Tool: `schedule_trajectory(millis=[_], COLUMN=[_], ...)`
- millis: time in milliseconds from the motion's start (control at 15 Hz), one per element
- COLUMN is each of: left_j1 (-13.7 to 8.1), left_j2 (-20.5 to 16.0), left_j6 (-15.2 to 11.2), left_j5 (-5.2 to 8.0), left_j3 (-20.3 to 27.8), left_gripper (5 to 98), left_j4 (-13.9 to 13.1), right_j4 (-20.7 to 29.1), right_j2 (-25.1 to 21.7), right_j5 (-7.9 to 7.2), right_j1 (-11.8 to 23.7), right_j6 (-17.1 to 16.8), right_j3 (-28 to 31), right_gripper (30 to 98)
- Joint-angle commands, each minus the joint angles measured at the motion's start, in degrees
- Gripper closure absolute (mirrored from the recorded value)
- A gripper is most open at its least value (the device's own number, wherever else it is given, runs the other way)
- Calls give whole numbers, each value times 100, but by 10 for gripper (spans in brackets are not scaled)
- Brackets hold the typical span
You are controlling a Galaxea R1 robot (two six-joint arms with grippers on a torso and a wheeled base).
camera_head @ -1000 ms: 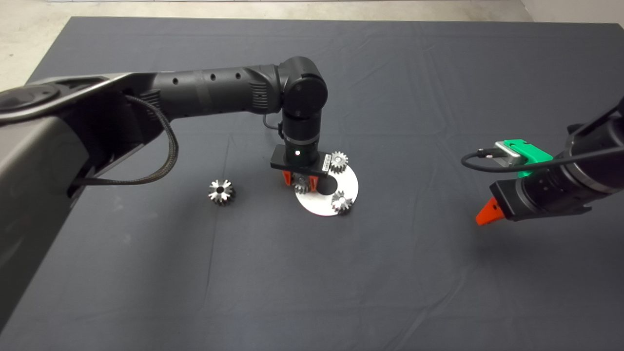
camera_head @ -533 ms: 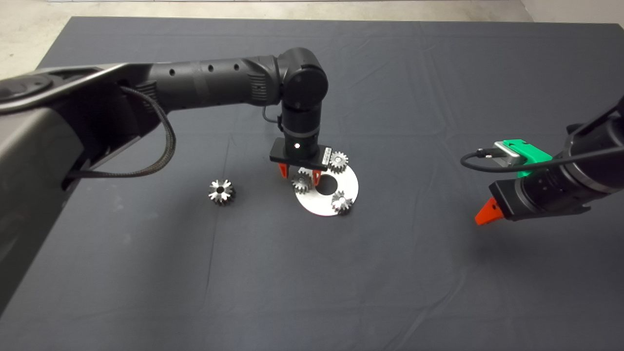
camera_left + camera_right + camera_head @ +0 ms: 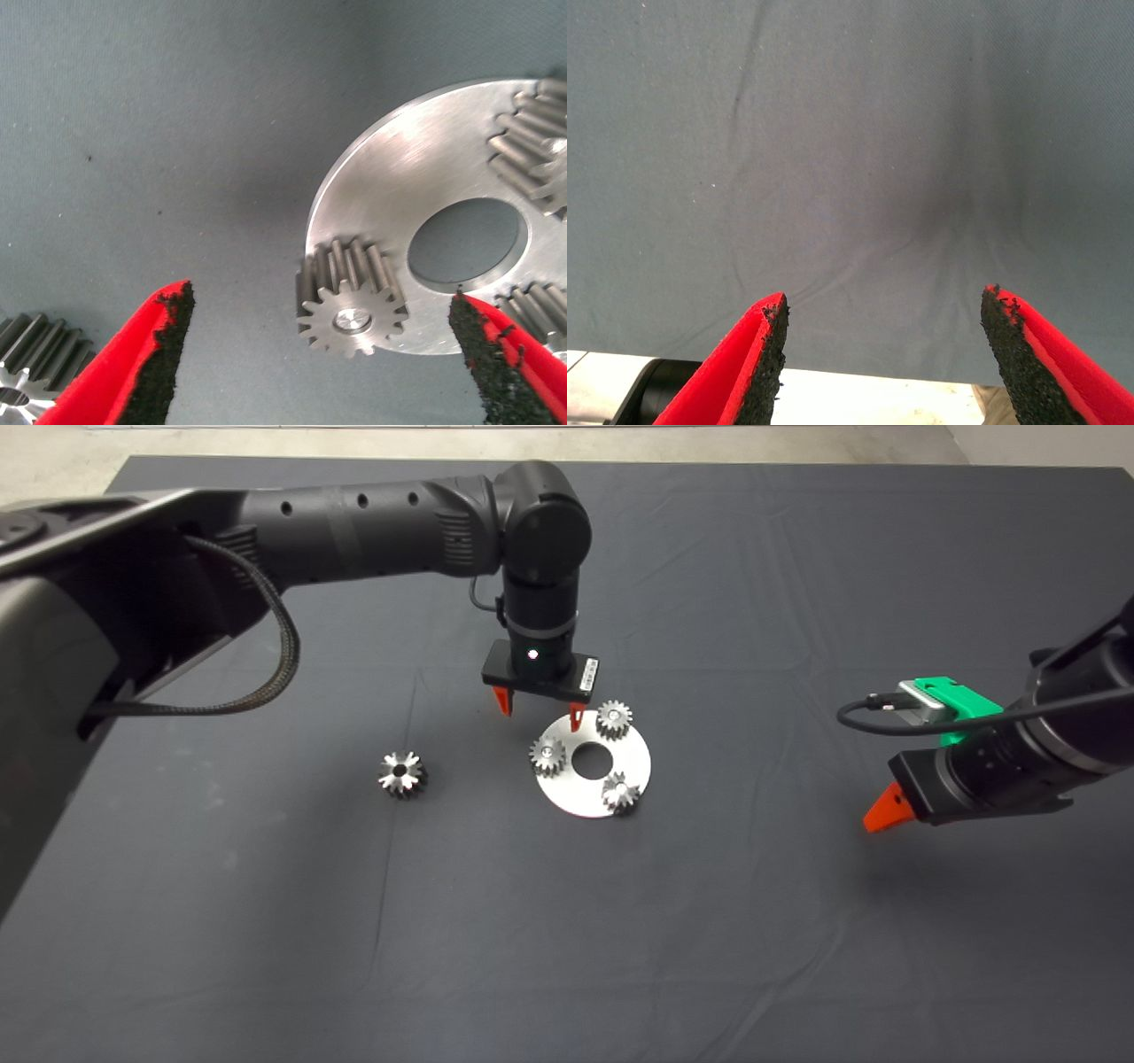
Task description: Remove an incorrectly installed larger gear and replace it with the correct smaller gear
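Note:
The larger gear [image 3: 403, 773], with deep star-like teeth, lies alone on the dark mat left of the silver disc plate [image 3: 576, 793]. Three smaller gears sit on the plate: at its left edge [image 3: 547, 755], far edge [image 3: 613, 719] and near edge [image 3: 620, 793]. My left gripper [image 3: 540, 713] is open and empty, raised above the plate's far-left rim. In the left wrist view the left-edge smaller gear [image 3: 350, 297] sits on the plate [image 3: 399, 177] between the open fingers [image 3: 168, 328], untouched; the larger gear [image 3: 31, 359] shows at one corner. My right gripper [image 3: 884, 304] is open and empty.
The right arm [image 3: 992, 766] hovers over bare mat at the right. The plate has a round centre hole [image 3: 591, 760]. The mat's far edge meets a pale floor [image 3: 532, 441].
My left gripper was down around the left-edge smaller gear; it has opened, risen and drawn back, leaving the gear on the plate. The right arm has not moved.

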Motion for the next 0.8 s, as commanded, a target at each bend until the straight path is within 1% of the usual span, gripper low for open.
schedule_trajectory(millis=[0,133,200,267,400,467,600,667,733], left_j1=[-262,-367,-376,-376,-393,-402,-420,-429,-446], left_j2=[-408,-813,-1064,-1251,-1601,-1756,-1854,-1854,-1881], left_j6=[76,132,232,266,277,278,283,274,265], left_j5=[283,313,314,314,331,326,340,337,331], left_j3=[114,218,287,311,597,676,809,874,1086], left_gripper=[315,285,249,242,230,200,144,143,124], left_j4=[-172,-172,-172,-172,-172,-172,-172,-174,-182], right_j4=[186,186,177,184,168,160,159,159,168], right_j2=[356,626,764,844,1115,1247,1489,1596,1686], right_j5=[-724,-724,-724,-724,-724,-724,-724,-724,-724], right_j1=[140,149,167,194,202,202,202,202,202], right_j6=[-34,-34,-34,-35,-43,-43,-51,-43,-25], right_j3=[-283,-544,-699,-761,-999,-1109,-1266,-1286,-1259], right_gripper=[701,701,701,701,701,701,701,701,701])
